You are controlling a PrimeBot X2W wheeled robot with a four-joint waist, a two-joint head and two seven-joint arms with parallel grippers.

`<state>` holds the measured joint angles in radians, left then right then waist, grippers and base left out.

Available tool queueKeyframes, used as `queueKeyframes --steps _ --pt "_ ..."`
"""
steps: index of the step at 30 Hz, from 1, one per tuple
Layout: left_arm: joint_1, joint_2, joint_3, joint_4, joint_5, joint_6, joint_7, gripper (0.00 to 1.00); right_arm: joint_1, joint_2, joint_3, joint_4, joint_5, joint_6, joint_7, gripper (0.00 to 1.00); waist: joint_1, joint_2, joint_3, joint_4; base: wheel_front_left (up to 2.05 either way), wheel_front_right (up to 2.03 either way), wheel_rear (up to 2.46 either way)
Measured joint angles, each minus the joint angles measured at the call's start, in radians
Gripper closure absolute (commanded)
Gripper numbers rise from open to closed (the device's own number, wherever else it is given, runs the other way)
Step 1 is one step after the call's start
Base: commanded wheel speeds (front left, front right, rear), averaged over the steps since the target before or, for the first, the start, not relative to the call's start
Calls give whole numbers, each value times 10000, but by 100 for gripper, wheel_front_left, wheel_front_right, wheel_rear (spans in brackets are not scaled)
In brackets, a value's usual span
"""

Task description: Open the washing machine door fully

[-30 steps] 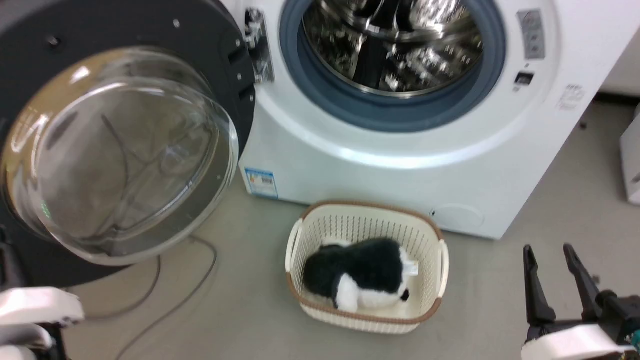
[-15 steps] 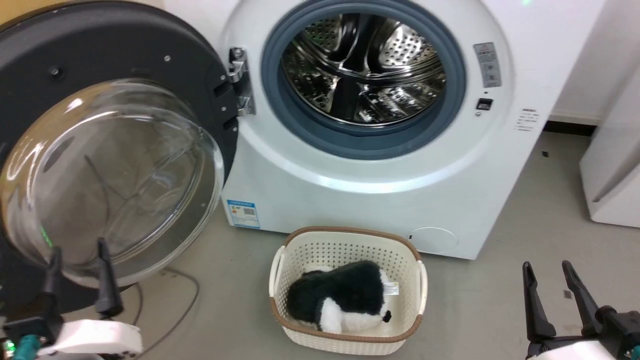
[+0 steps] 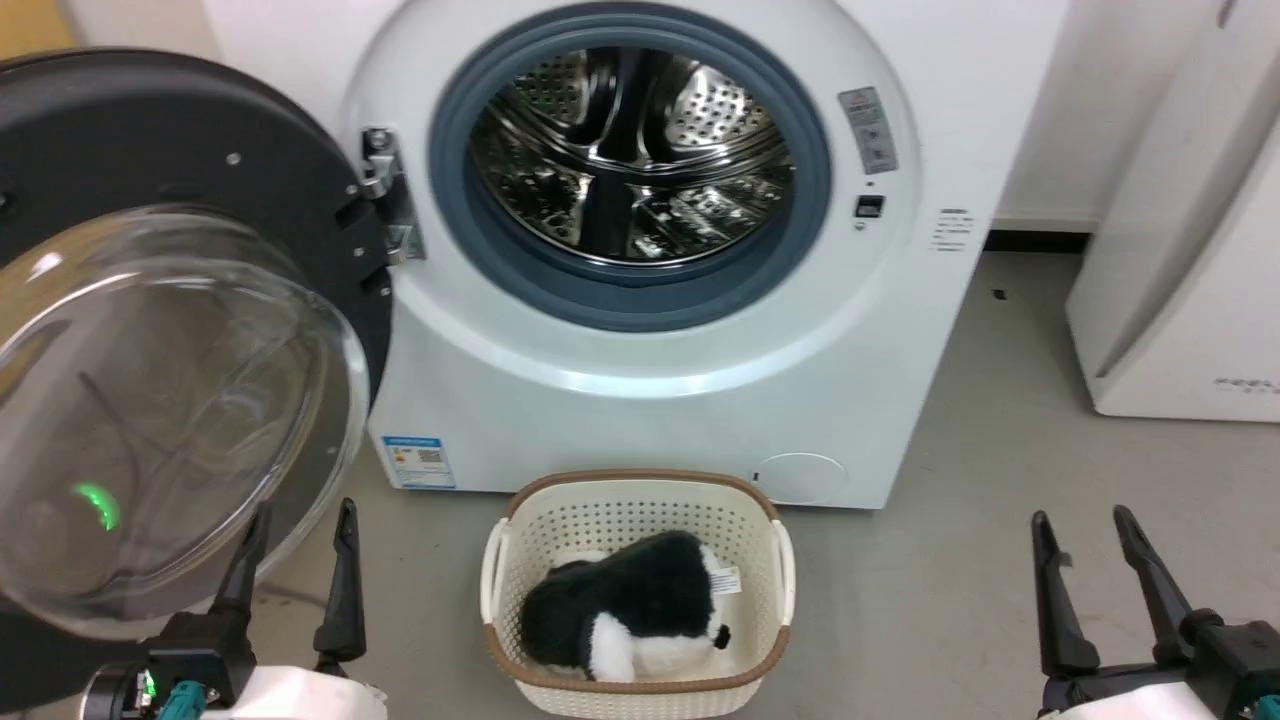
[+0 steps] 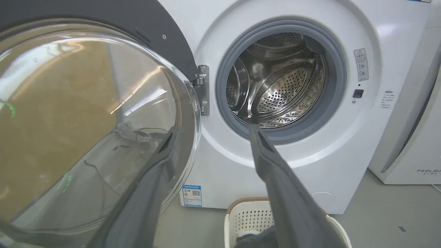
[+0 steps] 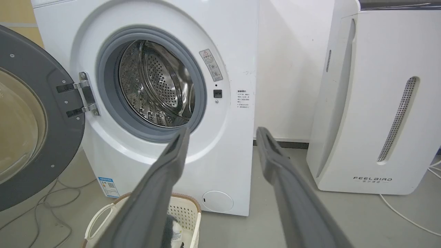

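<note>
Gaping wide, empty: left fingers (image 3: 342, 585), near washing machine door (image 3: 150, 130); right fingers (image 3: 1055, 600).

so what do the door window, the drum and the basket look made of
Door window: clear glass, probably; glossy, see-through, with reflections. Drum: polished steel by its mirror shine, perforated. Basket: likely matte cream plastic, moulded holes, brown rim.

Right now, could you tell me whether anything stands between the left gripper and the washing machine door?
Nothing visible does. The open left gripper sits near the washing machine door, by its lower edge; the laundry basket stands off to its right.
</note>
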<state>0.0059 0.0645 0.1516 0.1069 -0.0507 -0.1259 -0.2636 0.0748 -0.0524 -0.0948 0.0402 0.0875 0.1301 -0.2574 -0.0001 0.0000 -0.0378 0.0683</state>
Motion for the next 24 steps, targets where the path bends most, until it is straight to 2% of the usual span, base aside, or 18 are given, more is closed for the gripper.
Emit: queueKeyframes --steps 7,15,16,24 --pt "198 -100 -330 -19 -140 6 0 0 104 0 171 -316 -130 0 2 0 0 0 -45 -517 0 0 0" --pt "230 -119 -608 17 -176 35 0 0 208 0 171 -428 -199 0 2 0 1 0 -64 -709 0 0 0" --pt "230 -121 -642 23 -221 35 0 100 208 0 159 -430 -186 0 2 100 1 0 -57 -704 0 0 0" --pt "227 -123 -685 12 -215 31 84 100 202 -2 178 -422 -174 -2 75 100 1 0 -38 -706 0 0 0"
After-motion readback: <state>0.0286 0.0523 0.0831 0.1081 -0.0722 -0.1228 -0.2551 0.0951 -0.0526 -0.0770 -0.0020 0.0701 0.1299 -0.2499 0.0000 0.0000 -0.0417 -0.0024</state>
